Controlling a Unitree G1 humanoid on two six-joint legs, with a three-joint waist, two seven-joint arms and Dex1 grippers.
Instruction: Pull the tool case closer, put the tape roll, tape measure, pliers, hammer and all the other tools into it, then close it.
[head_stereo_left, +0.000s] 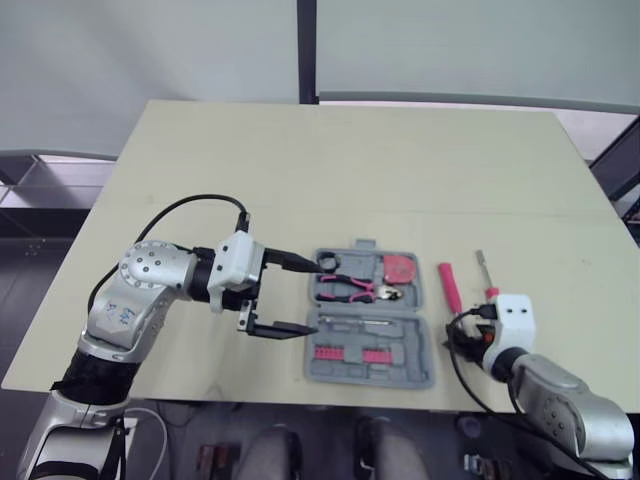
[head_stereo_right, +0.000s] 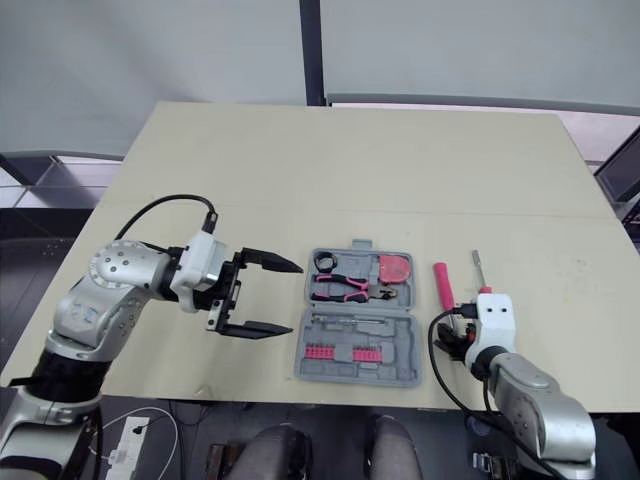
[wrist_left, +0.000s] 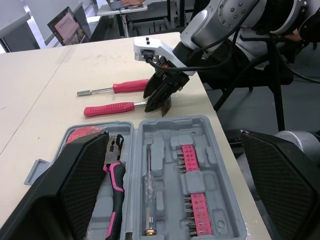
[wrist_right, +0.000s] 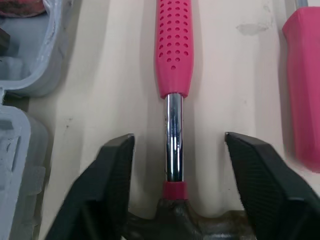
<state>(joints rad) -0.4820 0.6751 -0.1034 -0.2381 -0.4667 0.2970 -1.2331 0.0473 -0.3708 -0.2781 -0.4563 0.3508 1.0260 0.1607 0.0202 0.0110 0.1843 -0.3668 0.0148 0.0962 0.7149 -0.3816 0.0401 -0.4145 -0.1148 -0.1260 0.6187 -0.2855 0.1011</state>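
Right of the open tool case (head_stereo_left: 400, 332), the right gripper (wrist_right: 175, 142) hangs over the hammer (head_stereo_left: 450, 287), its fingers spread either side of the chrome shaft. The left gripper (head_stereo_right: 296, 298), jaws wide apart, sits just left of the case. Inside the case lie pliers (head_stereo_left: 350, 290), tape roll (head_stereo_left: 328, 262) and tape measure (head_stereo_left: 400, 268); a screwdriver (head_stereo_left: 481, 268) lies right of the case, past the hammer

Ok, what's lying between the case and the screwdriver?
The hammer, pink handle flat on the table, apart from both the case and the screwdriver. The right wrist view shows it best; the right gripper straddles its shaft.
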